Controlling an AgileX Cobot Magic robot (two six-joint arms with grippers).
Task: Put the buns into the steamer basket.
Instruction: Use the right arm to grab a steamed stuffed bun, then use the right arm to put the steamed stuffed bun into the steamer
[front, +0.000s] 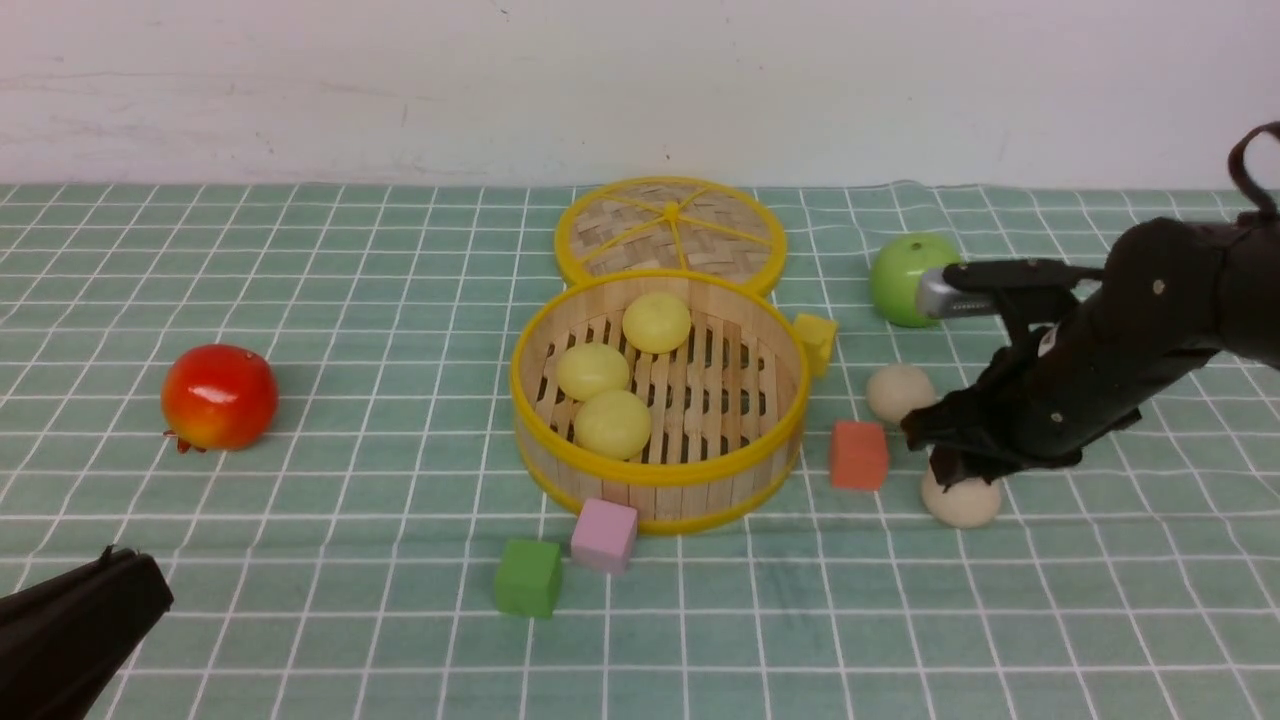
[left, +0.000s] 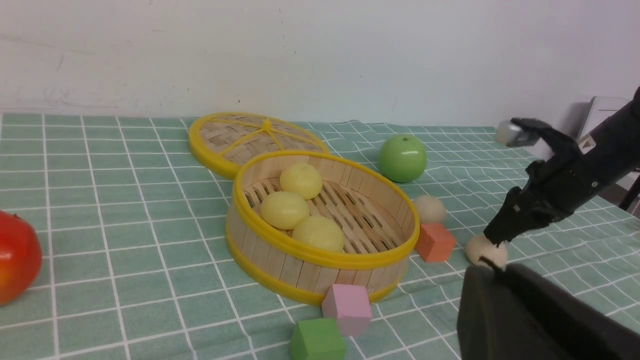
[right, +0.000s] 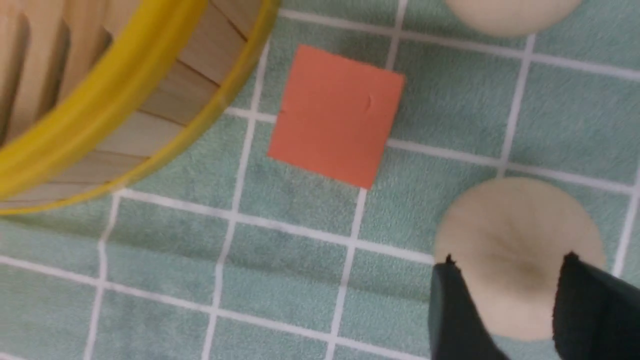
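The steamer basket (front: 655, 475) stands mid-table and holds three pale yellow buns (front: 612, 423). Two beige buns lie on the cloth to its right: a far one (front: 900, 392) and a near one (front: 962, 500). My right gripper (front: 950, 465) hangs directly over the near bun (right: 515, 225), open, its two fingertips (right: 452, 280) straddling the bun's top (right: 507, 260). That bun rests on the cloth. At the near left, my left gripper (front: 150, 585) hovers well above the table with its fingers pressed together (left: 480, 270) and nothing between them.
The woven lid (front: 670, 228) lies flat behind the basket. A green apple (front: 905, 280) sits at the back right, a red fruit (front: 218, 396) at the left. An orange cube (front: 858, 455), yellow cube (front: 815, 340), pink cube (front: 604, 535) and green cube (front: 528, 577) ring the basket.
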